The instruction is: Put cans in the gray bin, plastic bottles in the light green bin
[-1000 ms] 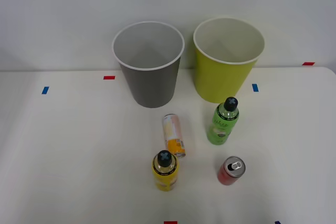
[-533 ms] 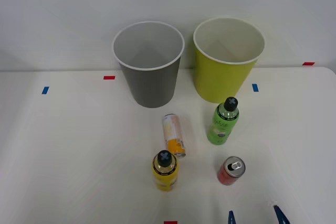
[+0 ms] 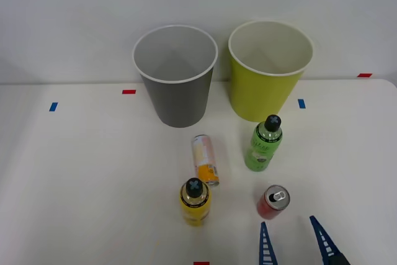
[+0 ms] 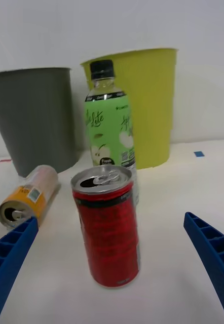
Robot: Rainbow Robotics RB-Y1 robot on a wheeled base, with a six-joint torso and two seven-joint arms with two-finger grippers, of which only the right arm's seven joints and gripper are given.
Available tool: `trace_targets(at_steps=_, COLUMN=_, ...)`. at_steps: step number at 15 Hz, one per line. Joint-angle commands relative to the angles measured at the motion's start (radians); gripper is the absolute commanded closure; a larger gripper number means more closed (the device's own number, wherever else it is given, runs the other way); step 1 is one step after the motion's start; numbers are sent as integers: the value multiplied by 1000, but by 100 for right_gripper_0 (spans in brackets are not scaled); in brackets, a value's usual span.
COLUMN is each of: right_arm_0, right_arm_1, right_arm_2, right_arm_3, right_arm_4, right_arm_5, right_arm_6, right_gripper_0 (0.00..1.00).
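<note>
Red can [image 4: 109, 225], cylindrical with silver top, stands upright between spread ribbed jaws.

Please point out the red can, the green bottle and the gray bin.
red can [image 4: 111, 238], right wrist view, on its red side.
green bottle [image 3: 265, 147], front view, on its label.
gray bin [image 3: 180, 100], front view, on its outer wall.

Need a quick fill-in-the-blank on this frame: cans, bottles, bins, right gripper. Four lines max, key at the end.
1. The red can stands ____ on the table.
2. The cream and orange can lies on its ____.
3. The right gripper is ____, with nothing held.
4. The green bottle stands nearest the ____ bin, not the gray bin.

Missing words: upright; side; open; light green
</note>
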Motion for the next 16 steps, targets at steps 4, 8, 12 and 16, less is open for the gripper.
trace_targets(at_steps=4, right_arm_0=-138, right_arm_1=-51, right_arm_2=115, right_arm_3=0, right_arm_4=-149, right_arm_5=18, right_arm_6=77, right_gripper_0=0)
trace_targets(at_steps=8, right_arm_0=-192, right_arm_1=-48, right_arm_2=107, right_arm_3=0, right_arm_4=-183, right_arm_5=76, right_arm_6=89, right_gripper_0=0)
trace_targets(at_steps=12, right_arm_0=-230, right_arm_1=-46, right_arm_2=100, right_arm_3=0, right_arm_4=-186, right_arm_5=106, right_arm_6=106, right_gripper_0=0)
trace_targets(at_steps=16, right_arm_0=-249, right_arm_1=-43, right_arm_2=88, right_arm_3=0, right_arm_4=-232, right_arm_5=124, right_arm_6=134, right_gripper_0=0)
